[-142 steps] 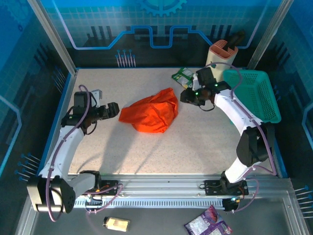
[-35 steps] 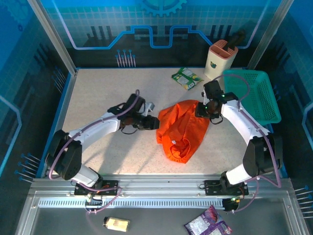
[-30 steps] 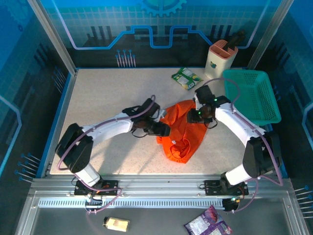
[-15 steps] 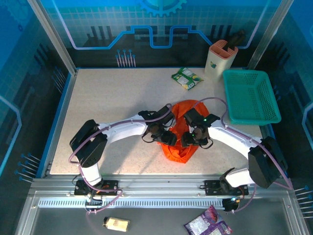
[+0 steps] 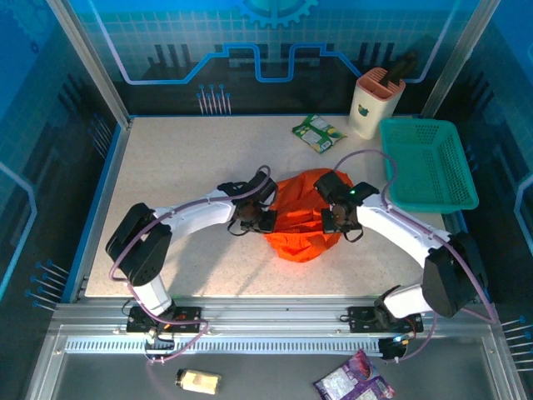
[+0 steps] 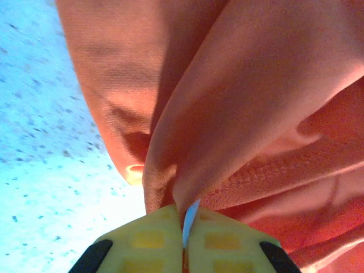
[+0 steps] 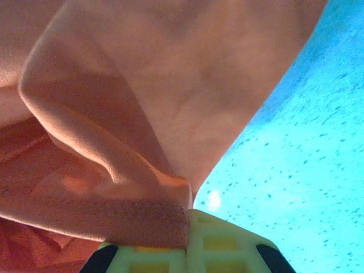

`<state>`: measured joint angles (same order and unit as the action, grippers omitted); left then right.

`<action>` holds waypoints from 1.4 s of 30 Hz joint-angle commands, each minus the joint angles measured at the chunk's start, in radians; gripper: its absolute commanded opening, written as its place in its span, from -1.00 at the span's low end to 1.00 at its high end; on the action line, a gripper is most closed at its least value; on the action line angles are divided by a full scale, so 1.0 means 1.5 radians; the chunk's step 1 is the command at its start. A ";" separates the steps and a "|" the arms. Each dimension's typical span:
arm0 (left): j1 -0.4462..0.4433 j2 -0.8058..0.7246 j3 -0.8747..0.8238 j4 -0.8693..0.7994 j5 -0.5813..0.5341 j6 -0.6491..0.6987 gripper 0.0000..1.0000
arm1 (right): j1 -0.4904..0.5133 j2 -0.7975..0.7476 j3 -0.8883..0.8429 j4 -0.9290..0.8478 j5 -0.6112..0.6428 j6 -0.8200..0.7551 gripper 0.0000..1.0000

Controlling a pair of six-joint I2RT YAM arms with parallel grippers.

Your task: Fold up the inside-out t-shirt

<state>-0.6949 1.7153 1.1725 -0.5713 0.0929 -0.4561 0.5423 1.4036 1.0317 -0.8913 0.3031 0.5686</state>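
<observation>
The inside-out t-shirt point(image 5: 301, 215) lies as a bunched orange heap in the middle of the table. My left gripper point(image 5: 256, 219) is at its left edge and my right gripper point(image 5: 336, 218) at its right edge. In the left wrist view the yellow fingers point(image 6: 149, 242) of the left gripper point(image 6: 185, 223) are shut on a fold of the t-shirt point(image 6: 239, 96), with a small white tag caught between them. In the right wrist view the right gripper point(image 7: 188, 219) is shut on a hemmed edge of the t-shirt point(image 7: 142, 96), and cloth covers its left finger.
A teal mesh basket point(image 5: 429, 162) stands at the right edge of the table. A beige holder point(image 5: 373, 104) and a green packet point(image 5: 317, 132) sit at the back. Bare speckled table point(image 5: 183, 158) lies left of the shirt and along the near edge.
Both grippers went from open to shut on the shirt. They have moved slightly apart and away from the near edge, drawing the heap wider.
</observation>
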 commanded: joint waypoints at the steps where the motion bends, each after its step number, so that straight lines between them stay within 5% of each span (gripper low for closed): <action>1: 0.016 -0.036 0.039 -0.014 -0.024 0.027 -1.00 | -0.014 -0.045 0.068 -0.055 0.028 -0.029 -1.00; 11: 0.142 -0.158 0.263 -0.085 -0.046 0.106 -1.00 | -0.016 -0.064 0.313 -0.050 -0.051 -0.075 -1.00; 21: 0.244 -0.206 0.666 -0.137 -0.075 0.189 -1.00 | 0.036 0.024 0.571 0.070 -0.200 -0.110 -1.00; 24: 0.245 -0.236 0.669 -0.093 -0.086 0.195 -1.00 | 0.043 0.032 0.649 0.064 -0.181 -0.126 -1.00; 30: 0.245 -0.242 0.568 -0.067 -0.034 0.156 -1.00 | 0.049 0.017 0.846 -0.071 0.165 -0.228 -1.00; 33: 0.245 -0.238 0.483 -0.029 0.039 0.108 -1.00 | 0.053 -0.040 0.821 -0.020 0.243 -0.271 -1.00; 37: 0.249 -0.225 0.435 0.019 0.076 0.067 -1.00 | 0.053 -0.071 0.769 0.003 0.187 -0.243 -1.00; 42: 0.291 -0.209 0.618 -0.069 -0.013 0.113 -1.00 | 0.053 -0.042 0.683 0.006 0.062 -0.173 -1.00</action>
<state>-0.3244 1.4471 1.9175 -0.6445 0.2230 -0.3122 0.6281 1.3167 2.1056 -0.9051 0.4236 0.2481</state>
